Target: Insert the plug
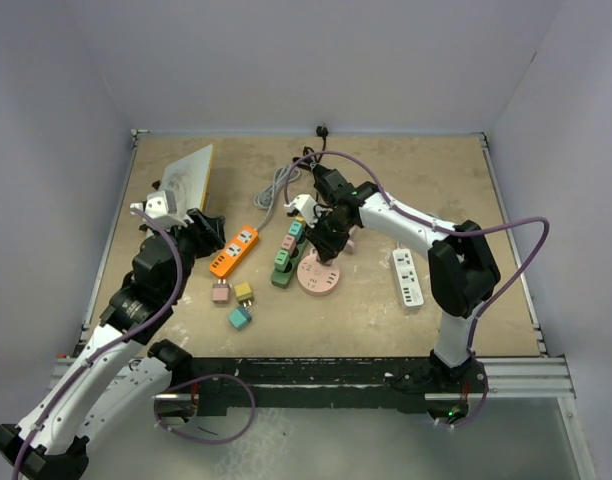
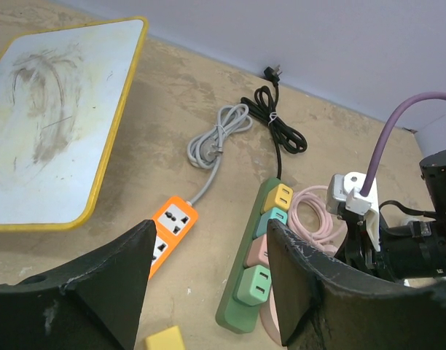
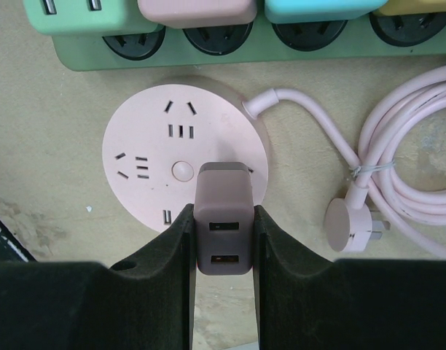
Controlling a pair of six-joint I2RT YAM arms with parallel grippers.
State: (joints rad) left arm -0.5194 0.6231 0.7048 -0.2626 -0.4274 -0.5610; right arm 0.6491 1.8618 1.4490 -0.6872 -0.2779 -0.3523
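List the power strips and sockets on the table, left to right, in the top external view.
Orange power strip → green power strip → round pink socket → white power strip.

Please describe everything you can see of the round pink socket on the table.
The round pink socket is a flat plastic-looking disc lying face up on the table, beside the green power strip. Its face has several slot groups around a small centre button. A pink cable leaves its side. The right gripper holds a mauve adapter over its far right part.
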